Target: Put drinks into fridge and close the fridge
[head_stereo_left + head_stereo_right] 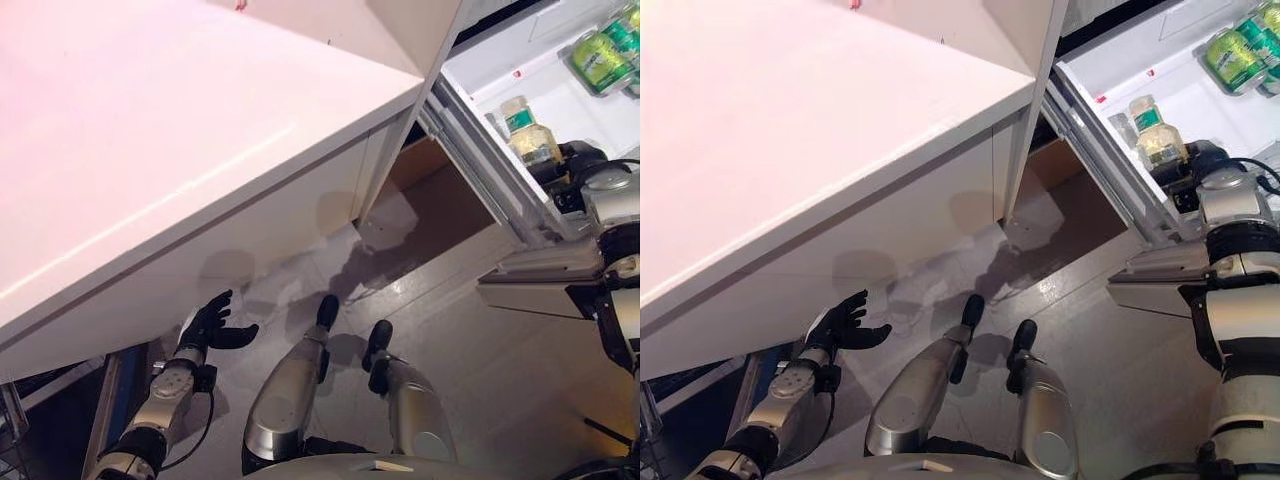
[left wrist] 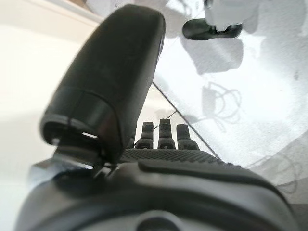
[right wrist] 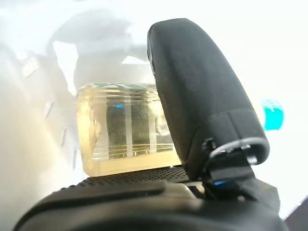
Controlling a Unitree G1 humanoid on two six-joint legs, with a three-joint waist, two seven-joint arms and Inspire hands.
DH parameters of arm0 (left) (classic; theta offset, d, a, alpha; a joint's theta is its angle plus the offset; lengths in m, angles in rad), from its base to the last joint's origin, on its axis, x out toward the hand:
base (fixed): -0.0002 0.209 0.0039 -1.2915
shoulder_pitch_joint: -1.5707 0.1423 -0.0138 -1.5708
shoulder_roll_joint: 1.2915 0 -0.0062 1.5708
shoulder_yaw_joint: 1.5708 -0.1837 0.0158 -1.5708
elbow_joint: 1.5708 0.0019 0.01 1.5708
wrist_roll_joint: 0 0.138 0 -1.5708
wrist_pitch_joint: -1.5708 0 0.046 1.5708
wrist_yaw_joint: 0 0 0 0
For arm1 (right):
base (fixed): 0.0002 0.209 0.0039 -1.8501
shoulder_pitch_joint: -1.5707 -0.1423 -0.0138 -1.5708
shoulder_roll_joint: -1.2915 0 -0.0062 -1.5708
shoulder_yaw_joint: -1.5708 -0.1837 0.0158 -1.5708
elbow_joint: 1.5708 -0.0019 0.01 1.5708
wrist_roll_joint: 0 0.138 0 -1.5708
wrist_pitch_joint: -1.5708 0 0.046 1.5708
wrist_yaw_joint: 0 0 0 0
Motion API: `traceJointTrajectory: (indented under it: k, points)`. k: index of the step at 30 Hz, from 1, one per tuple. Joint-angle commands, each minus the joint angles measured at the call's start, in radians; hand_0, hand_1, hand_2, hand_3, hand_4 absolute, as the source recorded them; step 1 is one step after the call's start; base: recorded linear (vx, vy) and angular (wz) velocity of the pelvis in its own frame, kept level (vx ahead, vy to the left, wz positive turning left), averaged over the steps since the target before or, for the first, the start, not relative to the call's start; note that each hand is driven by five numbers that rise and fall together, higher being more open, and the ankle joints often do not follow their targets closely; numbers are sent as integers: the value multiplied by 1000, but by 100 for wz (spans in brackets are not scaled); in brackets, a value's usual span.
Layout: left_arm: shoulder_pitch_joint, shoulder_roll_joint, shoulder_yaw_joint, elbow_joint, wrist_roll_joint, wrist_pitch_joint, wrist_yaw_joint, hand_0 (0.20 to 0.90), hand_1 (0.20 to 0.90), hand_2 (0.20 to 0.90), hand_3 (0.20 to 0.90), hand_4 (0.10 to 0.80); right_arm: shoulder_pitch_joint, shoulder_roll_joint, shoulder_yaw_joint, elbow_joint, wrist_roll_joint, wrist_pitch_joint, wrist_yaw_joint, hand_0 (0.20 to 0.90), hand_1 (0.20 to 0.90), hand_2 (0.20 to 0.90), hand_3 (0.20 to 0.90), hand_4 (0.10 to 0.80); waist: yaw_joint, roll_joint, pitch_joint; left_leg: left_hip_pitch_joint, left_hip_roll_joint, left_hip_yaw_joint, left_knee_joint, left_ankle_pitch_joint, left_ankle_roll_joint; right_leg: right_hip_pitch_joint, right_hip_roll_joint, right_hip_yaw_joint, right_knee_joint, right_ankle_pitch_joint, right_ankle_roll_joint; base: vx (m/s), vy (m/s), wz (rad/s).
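A clear bottle (image 1: 527, 130) of pale yellow drink with a green label lies on its side inside the open white fridge (image 1: 520, 60) at the upper right. My right hand (image 1: 578, 168) is beside it, its fingers opening. In the right wrist view the bottle (image 3: 125, 127) lies against the palm with the thumb (image 3: 202, 96) along its side. Green cans (image 1: 605, 50) lie further back in the fridge. My left hand (image 1: 212, 325) hangs low at the lower left, open and empty, below the counter; its straight fingers (image 2: 163, 134) show in the left wrist view.
A large white counter (image 1: 150, 150) fills the left and middle, its corner close to the fridge's edge (image 1: 480, 170). A brown gap (image 1: 430, 190) lies between them. The fridge's lower white ledge (image 1: 530, 285) juts out by my right arm. Grey floor (image 1: 500, 380) lies below.
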Motion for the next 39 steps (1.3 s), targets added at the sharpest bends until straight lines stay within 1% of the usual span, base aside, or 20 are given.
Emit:
traceJointTrajectory:
  k: [1, 5, 8, 11, 15, 16, 18, 19, 20, 21, 22, 23, 26, 27, 28, 29, 31, 32, 35, 39]
  points:
    - [113, 40, 42, -25, 53, -16, 8, 900, 900, 900, 900, 800, 103, -100, -2, -79, 18, -42, 13, 900, 900, 900, 900, 800, -45, -15, -124, 49, 17, 68, -17, -117, 14, 10, 41, 61, -11, 18, 29, 31, 8, -13]
    - [117, 47, 50, -25, 76, 4, -3, 900, 900, 900, 900, 800, 140, -135, -20, -169, 14, -33, 50, 900, 900, 900, 900, 800, -68, -44, -174, 105, 21, 77, -54, -123, 12, 64, 56, 92, -66, 34, 41, 28, 0, -21]
    - [117, 49, 50, -22, 85, 1, -16, 900, 900, 900, 900, 800, 154, -153, -31, -214, 28, -33, 65, 900, 900, 900, 900, 800, -83, -55, -202, 130, 25, 88, -65, -128, 12, 83, 62, 104, -85, 43, 46, 9, 1, -22]
    - [120, 37, 47, -7, 107, 1, -9, 900, 900, 900, 900, 800, 168, -159, -39, -251, 18, -28, 83, 900, 900, 900, 900, 800, -96, -70, -241, 158, 26, 96, -71, -140, 13, 104, 66, 122, -103, 50, 53, 19, 5, -22]
    - [115, 26, 50, 20, 123, 9, 2, 900, 900, 900, 900, 800, 173, -168, -52, -281, 64, -29, 83, 900, 900, 900, 900, 800, -104, -86, -284, 184, 31, 112, -82, -149, 13, 133, 71, 128, -125, 51, 55, 10, -8, -25]
    - [111, 23, 52, 30, 128, 8, 4, 900, 900, 900, 900, 800, 174, -168, -56, -284, 84, -51, 67, 900, 900, 900, 900, 800, -104, -89, -291, 189, 32, 115, -83, -151, 13, 140, 71, 128, -129, 51, 55, -6, -9, -16]
    - [106, 16, 56, 58, 134, 7, 12, 900, 900, 900, 900, 800, 172, -159, -70, -324, 180, -89, -2, 900, 900, 900, 900, 800, -111, -94, -308, 202, 34, 121, -85, -157, 15, 151, 74, 133, -136, 49, 54, -16, -2, -14]
    - [101, 11, 58, 83, 141, 4, 18, 900, 900, 900, 900, 800, 169, -151, -87, -352, 246, -146, -68, 900, 900, 900, 900, 800, -115, -97, -317, 210, 37, 125, -86, -162, 16, 160, 76, 137, -141, 48, 53, -25, 1, -20]
    - [99, 9, 59, 103, 143, 0, 21, 900, 900, 900, 900, 800, 165, -143, -104, -377, 285, -167, -105, 900, 900, 900, 900, 800, -118, -98, -324, 214, 38, 126, -86, -165, 16, 165, 77, 139, -143, 46, 53, -17, 1, -24]
    - [98, 3, 62, 134, 147, -4, 26, 900, 900, 900, 900, 800, 163, -127, -134, -416, 349, -234, -184, 900, 900, 900, 900, 800, -123, -99, -336, 223, 39, 127, -89, -169, 16, 171, 80, 142, -145, 43, 53, -2, 4, -18]
    - [99, -3, 64, 156, 154, -4, 30, 900, 900, 900, 900, 800, 165, -112, -160, -444, 390, -277, -231, 900, 900, 900, 900, 800, -126, -100, -345, 230, 39, 127, -91, -172, 16, 175, 81, 144, -147, 42, 54, 9, 5, -16]
    - [100, -6, 65, 166, 160, -4, 33, 900, 900, 900, 900, 800, 168, -103, -176, -459, 411, -311, -257, 900, 900, 900, 900, 800, -128, -101, -350, 233, 39, 128, -92, -173, 15, 178, 81, 145, -148, 42, 55, 14, 7, -12]
    - [114, -28, 77, 218, 188, -13, 44, 900, 900, 900, 900, 800, 222, -42, -284, -579, 474, -433, -372, 900, 900, 900, 900, 800, -141, -103, -377, 245, 37, 129, -97, -180, 14, 186, 84, 158, -158, 40, 58, 29, 15, -16]
    - [124, -41, 84, 239, 189, -23, 42, 900, 900, 900, 900, 800, 272, 0, -347, -649, 479, -480, -419, 900, 900, 900, 900, 800, -152, -100, -390, 251, 34, 129, -97, -184, 15, 189, 85, 169, -161, 38, 59, 35, 26, -8]
    - [125, -42, 85, 241, 189, -24, 42, 900, 900, 900, 900, 800, 285, 9, -358, -661, 478, -487, -427, 900, 900, 900, 900, 800, -153, -100, -393, 251, 33, 130, -97, -186, 15, 189, 85, 171, -160, 37, 59, 43, 35, -12]
    - [132, -52, 91, 248, 189, -29, 35, 900, 900, 900, 900, 800, 331, 40, -402, -705, 467, -521, -463, 900, 900, 900, 900, 800, -159, -97, -401, 255, 29, 128, -91, -192, 19, 190, 86, 181, -157, 32, 57, 29, 23, -16]
    - [135, -64, 97, 250, 192, -36, 27, 900, 900, 900, 900, 800, 390, 72, -447, -737, 421, -566, -504, 900, 900, 900, 900, 800, -167, -94, -408, 257, 24, 126, -76, -206, 25, 194, 86, 196, -151, 23, 53, 29, 20, -21]
    - [135, -70, 98, 246, 191, -38, 19, 900, 900, 900, 900, 800, 423, 89, -467, -745, 400, -597, -532, 900, 900, 900, 900, 800, -170, -92, -411, 257, 22, 125, -66, -214, 29, 196, 84, 202, -146, 18, 52, 16, 9, -12]
    - [138, -79, 100, 231, 188, -38, 2, 900, 900, 900, 900, 800, 495, 115, -508, -749, 374, -643, -587, 900, 900, 900, 900, 800, -175, -87, -412, 255, 18, 124, -42, -231, 35, 196, 79, 210, -130, 7, 50, 9, -2, -3]
    - [142, -89, 93, 204, 192, -32, -15, 900, 900, 900, 900, 800, 582, 154, -547, -729, 334, -684, -641, 900, 900, 900, 900, 800, -180, -80, -405, 250, 12, 119, -6, -251, 44, 194, 67, 212, -105, -2, 48, 23, -19, -7]
